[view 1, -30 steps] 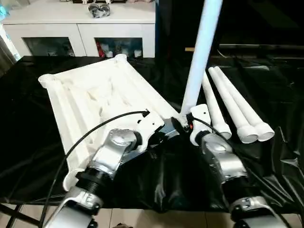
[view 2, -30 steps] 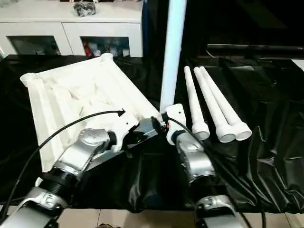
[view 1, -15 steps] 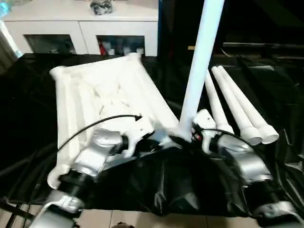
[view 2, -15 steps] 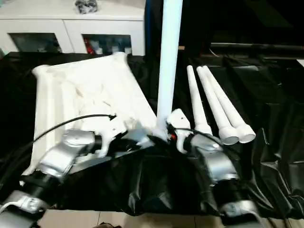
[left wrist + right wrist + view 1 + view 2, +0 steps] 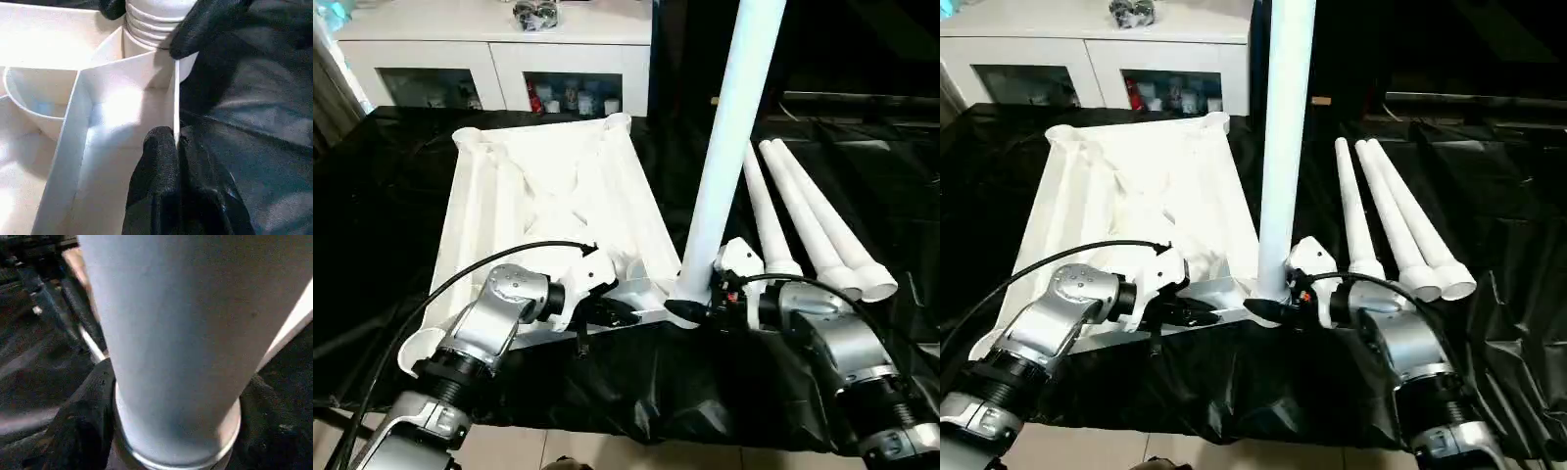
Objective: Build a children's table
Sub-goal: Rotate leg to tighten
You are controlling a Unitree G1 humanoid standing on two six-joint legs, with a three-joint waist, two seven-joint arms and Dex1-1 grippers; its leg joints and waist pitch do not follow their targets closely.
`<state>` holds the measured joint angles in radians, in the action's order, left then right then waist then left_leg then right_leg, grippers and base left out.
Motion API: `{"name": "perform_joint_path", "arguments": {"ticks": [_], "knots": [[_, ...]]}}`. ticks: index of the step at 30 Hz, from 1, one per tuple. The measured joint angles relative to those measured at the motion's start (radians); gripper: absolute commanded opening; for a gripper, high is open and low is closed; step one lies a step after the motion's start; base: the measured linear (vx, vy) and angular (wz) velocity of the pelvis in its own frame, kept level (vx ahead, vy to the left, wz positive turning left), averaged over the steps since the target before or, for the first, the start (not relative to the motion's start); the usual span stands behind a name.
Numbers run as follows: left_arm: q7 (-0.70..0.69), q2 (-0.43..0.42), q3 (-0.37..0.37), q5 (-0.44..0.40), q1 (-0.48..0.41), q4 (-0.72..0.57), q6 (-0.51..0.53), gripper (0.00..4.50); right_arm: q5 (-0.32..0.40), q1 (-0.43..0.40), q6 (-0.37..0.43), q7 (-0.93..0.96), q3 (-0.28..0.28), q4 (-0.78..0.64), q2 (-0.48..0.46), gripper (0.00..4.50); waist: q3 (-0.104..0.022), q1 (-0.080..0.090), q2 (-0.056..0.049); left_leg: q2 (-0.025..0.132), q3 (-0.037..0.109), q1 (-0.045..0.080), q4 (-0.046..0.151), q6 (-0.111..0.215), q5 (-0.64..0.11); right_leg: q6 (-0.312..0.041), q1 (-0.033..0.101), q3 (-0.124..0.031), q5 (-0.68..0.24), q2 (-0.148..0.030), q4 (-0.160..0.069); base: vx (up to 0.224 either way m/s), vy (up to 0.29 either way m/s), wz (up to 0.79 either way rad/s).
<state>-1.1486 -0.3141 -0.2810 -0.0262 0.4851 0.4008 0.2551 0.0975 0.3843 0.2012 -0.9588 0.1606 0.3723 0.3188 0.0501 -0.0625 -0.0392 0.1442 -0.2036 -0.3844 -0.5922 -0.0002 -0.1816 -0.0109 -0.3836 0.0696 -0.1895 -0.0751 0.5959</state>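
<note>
The children's table top (image 5: 548, 211) is lying upside down, ribbed underside up, on a black sheet (image 5: 391, 245) that is covering the work surface, towards the robot's left. A white cabinet (image 5: 499, 59) is standing behind it. One white leg (image 5: 729, 147) is standing upright at the near right corner socket of the top, rising out past the upper edge of the eye views. Three more legs (image 5: 808, 230) are lying side by side on the sheet to the right, wide ends toward the robot. The right gripper (image 5: 690, 308) is clasping the base of the upright leg, one black finger on each side. The left gripper (image 5: 173, 142) is pinching the thin rim wall of the top just beside that socket.
</note>
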Motion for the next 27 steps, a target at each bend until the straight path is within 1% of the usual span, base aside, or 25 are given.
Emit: {"name": "perform_joint_path", "arguments": {"ticks": [5,8,11,12,16,17,19,21,24,25,27], "knots": [[0.139,0.058,0.026,-0.033,0.017,0.043,-0.001,0.0,-0.044,0.03,-0.029,0.231,-0.037,0.083,-0.095,2.72,-0.001,0.013,-0.001,0.0,0.0,0.003,0.0,0.0,0.0,0.004,0.001,-0.001,-0.002,0.0,-0.001,0.0,0.0,0.0],[0.269,0.124,0.046,-0.057,0.042,0.082,0.023,0.0,-0.068,0.072,-0.044,0.452,-0.09,0.164,-0.192,2.72,0.0,0.026,-0.002,-0.001,0.0,0.003,0.0,0.0,0.0,0.005,0.0,0.0,-0.003,-0.001,-0.002,0.0,0.0,0.0],[0.372,0.188,0.059,-0.067,0.054,0.103,0.044,0.0,-0.074,0.102,-0.053,0.62,-0.135,0.22,-0.257,2.72,0.0,0.027,-0.002,-0.001,0.0,0.003,-0.001,0.0,0.0,0.005,0.0,-0.001,-0.003,-0.001,-0.003,0.0,0.0,0.0],[0.384,0.196,0.059,-0.068,0.055,0.105,0.048,0.0,-0.074,0.105,-0.053,0.641,-0.143,0.225,-0.265,2.72,0.0,0.027,-0.002,-0.001,0.0,0.003,-0.001,0.0,0.0,0.005,0.001,-0.001,-0.003,-0.001,-0.004,0.0,0.0,0.0],[0.399,0.207,0.059,-0.069,0.056,0.102,0.051,0.0,-0.074,0.111,-0.082,0.666,-0.151,0.247,-0.275,2.72,0.0,0.027,-0.003,-0.002,0.0,0.003,-0.001,0.0,0.0,0.005,0.001,-0.002,-0.003,-0.002,-0.004,0.0,0.0,0.0],[0.399,0.207,0.059,-0.069,0.056,0.101,0.051,0.0,-0.074,0.112,-0.095,0.666,-0.152,0.255,-0.275,3.07,0.0,0.027,-0.003,-0.002,0.0,0.002,-0.001,0.0,0.0,0.005,0.001,-0.002,-0.003,-0.002,-0.004,0.0,0.0,0.0],[0.395,0.207,0.057,-0.069,0.055,0.1,0.05,0.0,-0.072,0.112,-0.106,0.662,-0.153,0.259,-0.276,3.07,0.0,0.027,-0.003,-0.002,0.0,0.002,0.0,0.0,0.0,0.005,0.0,-0.002,-0.003,-0.002,-0.003,0.0,0.0,0.0],[0.377,0.203,0.056,-0.069,0.052,0.093,0.05,0.0,-0.067,0.112,-0.11,0.635,-0.159,0.26,-0.273,3.46,0.0,0.027,-0.003,-0.002,0.0,0.002,0.0,0.0,0.0,0.005,0.0,-0.002,-0.003,-0.002,-0.003,0.0,0.0,0.0],[0.362,0.191,0.056,-0.068,0.045,0.079,0.05,0.0,-0.062,0.111,-0.115,0.573,-0.154,0.257,-0.261,3.54,0.0,0.028,-0.003,-0.002,0.0,0.001,0.0,0.0,0.0,0.005,-0.001,-0.001,-0.003,-0.002,-0.002,0.0,0.0,0.0],[0.353,0.184,0.056,-0.067,0.04,0.071,0.05,0.0,-0.06,0.109,-0.115,0.548,-0.151,0.254,-0.253,3.68,0.0,0.028,-0.003,-0.002,0.0,0.001,0.0,0.0,0.0,0.005,-0.001,-0.001,-0.003,-0.002,-0.002,0.0,0.0,0.0],[0.329,0.172,0.055,-0.061,0.035,0.062,0.049,0.0,-0.059,0.1,-0.113,0.483,-0.139,0.239,-0.224,3.68,0.0,0.027,-0.003,-0.001,0.0,0.001,0.001,0.0,0.0,0.004,-0.001,-0.001,-0.002,-0.002,-0.001,0.0,0.0,0.0]]}}
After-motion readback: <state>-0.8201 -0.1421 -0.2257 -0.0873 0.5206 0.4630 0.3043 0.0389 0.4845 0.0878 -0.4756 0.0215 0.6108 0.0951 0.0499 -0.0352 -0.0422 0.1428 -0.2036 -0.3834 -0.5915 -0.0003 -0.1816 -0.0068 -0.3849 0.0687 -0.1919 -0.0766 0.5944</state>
